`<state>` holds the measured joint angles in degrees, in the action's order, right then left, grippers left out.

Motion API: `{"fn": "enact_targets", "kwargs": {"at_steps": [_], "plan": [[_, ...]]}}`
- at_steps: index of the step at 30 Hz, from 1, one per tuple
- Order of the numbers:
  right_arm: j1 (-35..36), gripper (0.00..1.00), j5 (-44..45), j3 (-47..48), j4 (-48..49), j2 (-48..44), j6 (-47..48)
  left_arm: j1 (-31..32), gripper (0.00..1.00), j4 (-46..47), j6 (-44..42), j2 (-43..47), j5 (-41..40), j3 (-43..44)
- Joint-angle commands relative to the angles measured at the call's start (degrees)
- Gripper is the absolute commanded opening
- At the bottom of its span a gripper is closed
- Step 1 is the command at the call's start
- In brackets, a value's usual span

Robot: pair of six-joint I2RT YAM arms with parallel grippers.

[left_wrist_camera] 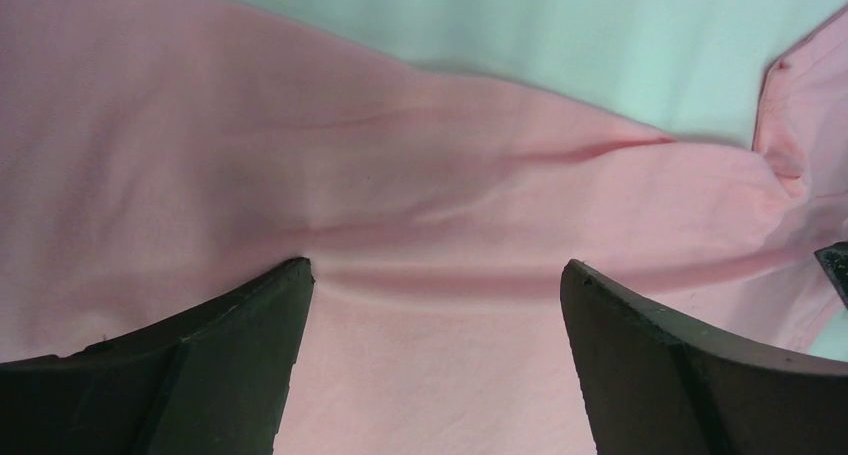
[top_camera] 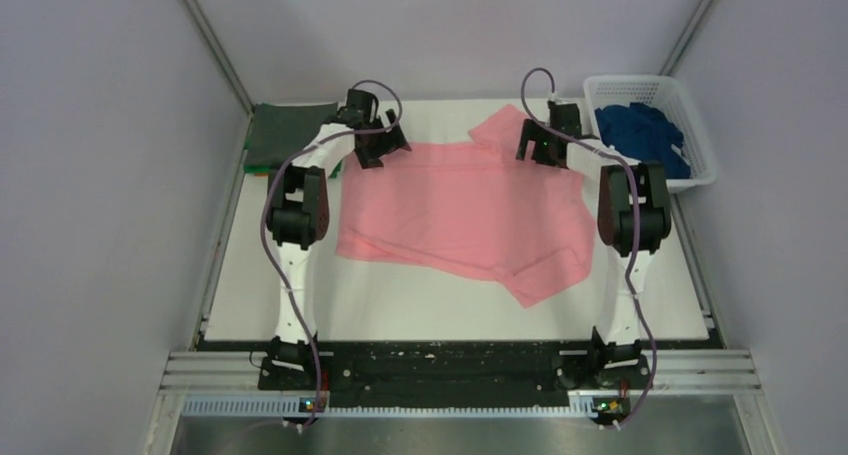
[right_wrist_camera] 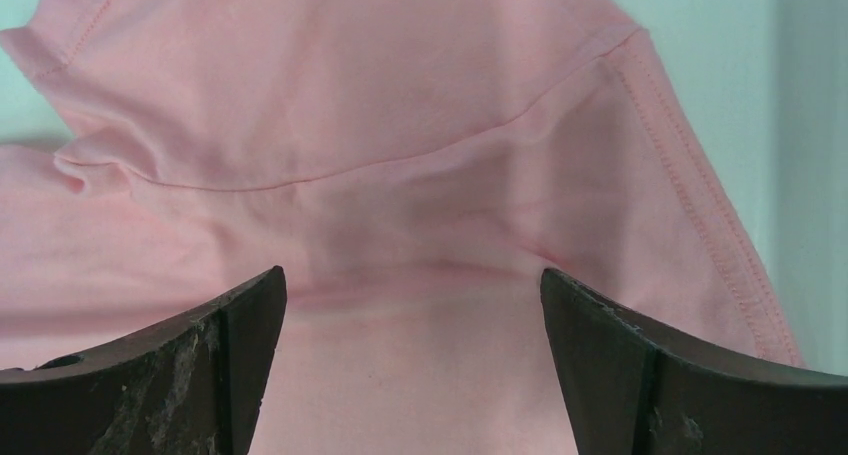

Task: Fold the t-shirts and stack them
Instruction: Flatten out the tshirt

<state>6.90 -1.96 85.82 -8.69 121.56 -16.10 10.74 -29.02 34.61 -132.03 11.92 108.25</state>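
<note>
A salmon-pink t-shirt [top_camera: 470, 210] lies spread over the middle of the white table, one sleeve pointing to the far side and one toward the near right. My left gripper [top_camera: 385, 145] is down on its far left edge, open, fingers wide apart with pink cloth [left_wrist_camera: 430, 225] bunched between the tips. At the far right of the shirt, my right gripper [top_camera: 540, 143] is open too, pressed onto the cloth by the sleeve seam [right_wrist_camera: 400, 165]. A dark blue t-shirt [top_camera: 640, 135] sits in the basket. Folded dark green cloth [top_camera: 290, 130] lies at the far left.
A white lattice basket [top_camera: 700, 140] stands at the table's far right corner. Purple-grey walls close in on both sides and behind. The table's raised edge rails run along left and right, and both arm bases sit on the black strip at the near edge.
</note>
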Motion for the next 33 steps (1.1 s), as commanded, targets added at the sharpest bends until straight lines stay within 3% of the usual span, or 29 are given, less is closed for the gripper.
{"fn": "enact_targets", "kwargs": {"at_steps": [1,4,8,12,16,19,25,33], "plan": [[-0.57,0.97,3.49,5.92,-6.2,2.72,2.38,0.06,0.99,-5.4,-0.69,-5.98,0.17,10.34],[-0.57,0.97,2.42,9.13,-9.07,1.74,3.78,0.23,0.99,-8.32,-1.59,-5.35,1.73,13.7],[0.28,0.97,2.25,6.86,-9.38,-5.53,4.09,1.42,0.99,-8.97,-3.63,4.23,-1.87,7.28],[2.79,0.97,3.94,-2.79,-9.81,-16.88,2.81,2.77,0.99,-9.12,-2.44,19.91,-10.55,-8.94],[5.16,0.96,6.86,-20.65,-9.49,-32.02,-2.23,3.05,0.99,-6.42,-1.48,34.38,-15.2,-30.13],[6.86,0.95,7.25,-34.93,-8.27,-41.85,-6.25,3.23,0.99,-7.39,-0.09,45.04,-19.35,-40.68],[13.85,0.92,4.32,-47.79,-11.45,-55.33,-12.29,3.23,0.93,-9.56,3.02,41.41,-22.61,-44.71],[22.91,0.89,7.58,-50.09,-22.01,-62.8,-16.06,3.22,0.78,-8.71,6.31,35.12,-25.15,-42.87]]}}
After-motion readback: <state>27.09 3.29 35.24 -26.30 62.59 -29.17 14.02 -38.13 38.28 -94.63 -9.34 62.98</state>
